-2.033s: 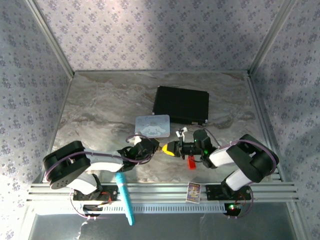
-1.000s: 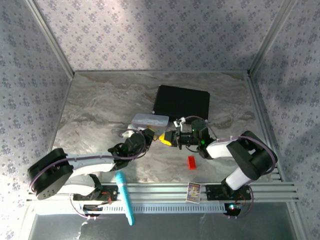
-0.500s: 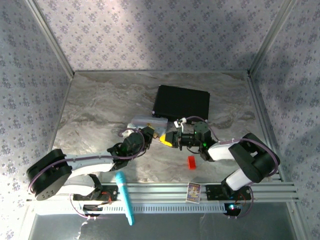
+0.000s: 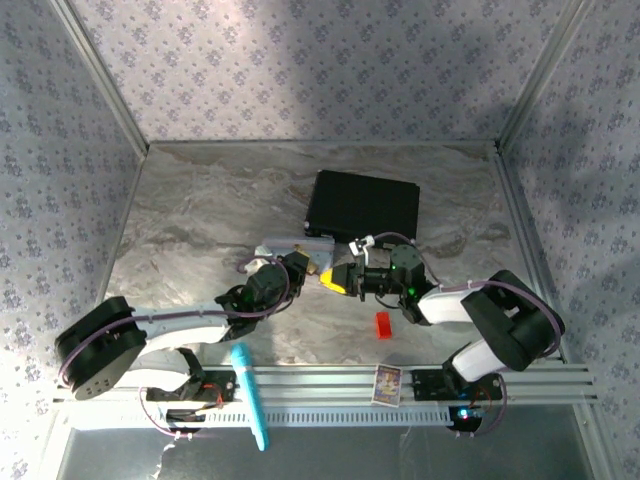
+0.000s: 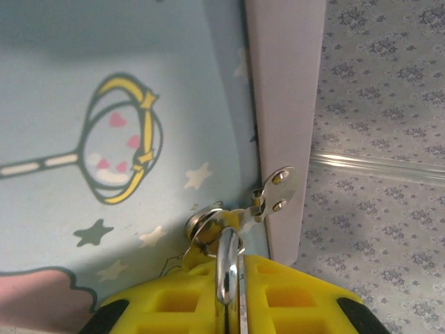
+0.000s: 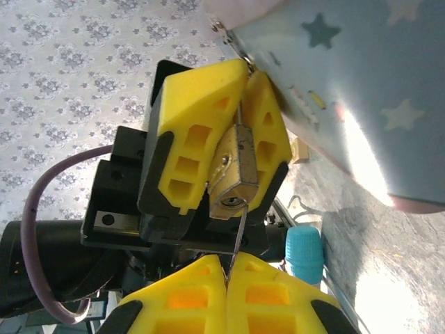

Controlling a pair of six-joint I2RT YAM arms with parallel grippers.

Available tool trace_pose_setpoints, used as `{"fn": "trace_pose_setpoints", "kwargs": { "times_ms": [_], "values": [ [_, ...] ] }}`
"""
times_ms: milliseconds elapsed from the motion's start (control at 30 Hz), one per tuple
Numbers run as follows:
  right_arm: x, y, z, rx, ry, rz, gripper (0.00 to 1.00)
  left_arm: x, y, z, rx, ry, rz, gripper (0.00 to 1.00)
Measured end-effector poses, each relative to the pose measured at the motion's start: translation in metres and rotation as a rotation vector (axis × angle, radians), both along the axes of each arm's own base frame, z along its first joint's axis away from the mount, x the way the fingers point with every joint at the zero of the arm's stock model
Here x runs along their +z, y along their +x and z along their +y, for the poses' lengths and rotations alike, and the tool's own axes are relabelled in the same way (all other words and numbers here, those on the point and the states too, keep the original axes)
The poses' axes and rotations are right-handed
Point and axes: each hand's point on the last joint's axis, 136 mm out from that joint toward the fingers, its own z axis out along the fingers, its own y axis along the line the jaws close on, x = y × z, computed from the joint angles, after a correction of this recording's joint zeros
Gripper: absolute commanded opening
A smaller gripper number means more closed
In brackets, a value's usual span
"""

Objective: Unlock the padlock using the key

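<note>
Left gripper [image 5: 233, 270]: yellow foam-block fingers pinched on small brass-gold padlock [image 6: 233, 170], its thin silvery shackle [image 5: 226, 261] looped through riveted metal hasp [image 5: 278, 191] of pastel blue cartoon-printed tin [image 5: 104, 104]. Right gripper [image 6: 228, 270] fully closed on thin silvery key [image 6: 240, 233], tip at keyhole [image 6: 233, 202]; whether seated, unclear.

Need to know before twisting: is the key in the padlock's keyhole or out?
Unclear: the right wrist view shows the key reaching the padlock's keyhole, but not whether it is seated.

Brass-gold padlock [image 6: 235, 174], silvery key [image 6: 239, 236]; pale blue tin [image 5: 83, 69] with dark stars (and seemingly a pink cloud); red block [image 4: 383, 324].
</note>
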Motion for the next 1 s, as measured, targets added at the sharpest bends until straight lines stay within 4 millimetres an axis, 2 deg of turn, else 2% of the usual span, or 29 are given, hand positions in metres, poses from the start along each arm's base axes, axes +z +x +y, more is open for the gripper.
{"fn": "trace_pose_setpoints", "kwargs": {
  "times_ms": [267,567,1000],
  "values": [
    [0.009,-0.0021,-0.0025,-0.007,0.019,-0.044,0.0,-0.0019,-0.0011,-0.0006,0.0,-0.022,0.009,0.0],
    [0.0017,-0.0023,-0.0008,-0.002,0.005,-0.034,0.0,-0.0024,-0.0006,-0.003,-0.002,-0.037,0.013,0.0],
    [0.0017,0.0045,-0.0049,-0.023,0.004,-0.053,0.0,-0.0026,-0.0003,-0.009,-0.011,-0.073,0.02,0.0]
  ]
}}
